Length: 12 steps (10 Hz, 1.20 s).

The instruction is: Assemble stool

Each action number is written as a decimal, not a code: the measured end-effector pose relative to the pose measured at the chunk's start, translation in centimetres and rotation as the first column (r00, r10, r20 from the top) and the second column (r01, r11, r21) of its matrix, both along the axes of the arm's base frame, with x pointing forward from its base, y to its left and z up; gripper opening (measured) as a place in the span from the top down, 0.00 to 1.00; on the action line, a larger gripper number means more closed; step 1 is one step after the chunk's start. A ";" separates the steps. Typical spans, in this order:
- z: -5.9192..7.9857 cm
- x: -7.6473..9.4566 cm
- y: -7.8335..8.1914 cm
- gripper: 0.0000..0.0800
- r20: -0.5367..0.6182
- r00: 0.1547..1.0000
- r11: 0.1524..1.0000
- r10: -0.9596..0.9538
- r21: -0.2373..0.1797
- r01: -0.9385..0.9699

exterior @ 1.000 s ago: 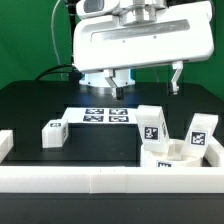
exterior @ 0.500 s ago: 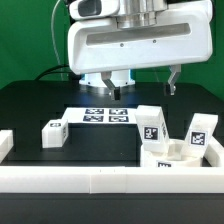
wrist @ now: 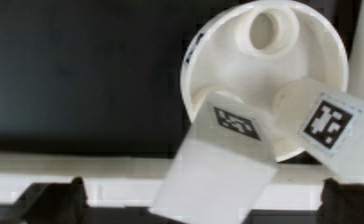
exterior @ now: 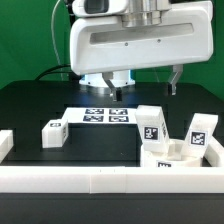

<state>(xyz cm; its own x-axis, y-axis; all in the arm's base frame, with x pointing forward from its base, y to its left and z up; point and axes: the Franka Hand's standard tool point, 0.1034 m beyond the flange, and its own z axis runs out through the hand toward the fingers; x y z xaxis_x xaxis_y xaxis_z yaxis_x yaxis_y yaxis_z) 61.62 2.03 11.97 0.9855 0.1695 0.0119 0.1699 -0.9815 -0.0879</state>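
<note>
The white round stool seat (exterior: 172,157) lies at the front on the exterior view's right, with two tagged block legs (exterior: 150,125) (exterior: 203,131) standing in it. A third tagged leg (exterior: 53,132) lies loose on the exterior view's left. My gripper (exterior: 146,88) hangs high above the table toward the front, open and empty. In the wrist view the seat (wrist: 268,50) and its two legs (wrist: 223,165) (wrist: 339,120) are ahead of the gripper (wrist: 205,200). The dark fingertips (wrist: 63,197) sit far apart at the frame's edge and touch nothing.
The marker board (exterior: 105,115) lies flat at the table's middle. Long white border rails run along the front (exterior: 100,182) and the exterior view's left (exterior: 5,145). The robot base (exterior: 100,80) stands at the back.
The hand has not shifted sideways. The seat, legs and loose leg have not moved.
</note>
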 end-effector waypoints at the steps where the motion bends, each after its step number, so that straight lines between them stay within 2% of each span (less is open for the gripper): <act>1: 0.0 0.6 1.3 0.19 0.017 0.989 0.989 0.149 -0.011 -0.149; 2: -0.2 1.0 1.7 0.19 0.043 0.959 0.960 0.281 -0.016 -0.281; 5: -0.3 1.0 1.3 0.19 0.051 0.899 0.901 0.435 -0.026 -0.434; 8: -0.4 1.2 1.5 0.19 0.059 0.785 0.787 0.617 -0.042 -0.615; 10: -1.3 1.5 1.7 0.19 0.059 0.678 0.681 0.732 -0.047 -0.731; 12: -2.1 1.6 1.6 0.19 0.068 0.667 0.671 0.742 -0.062 -0.739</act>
<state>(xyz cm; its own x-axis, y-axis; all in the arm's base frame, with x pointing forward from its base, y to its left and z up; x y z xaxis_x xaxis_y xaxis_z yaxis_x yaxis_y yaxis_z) 63.25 3.61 9.88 0.5313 0.8444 0.0683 0.8469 -0.5316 -0.0151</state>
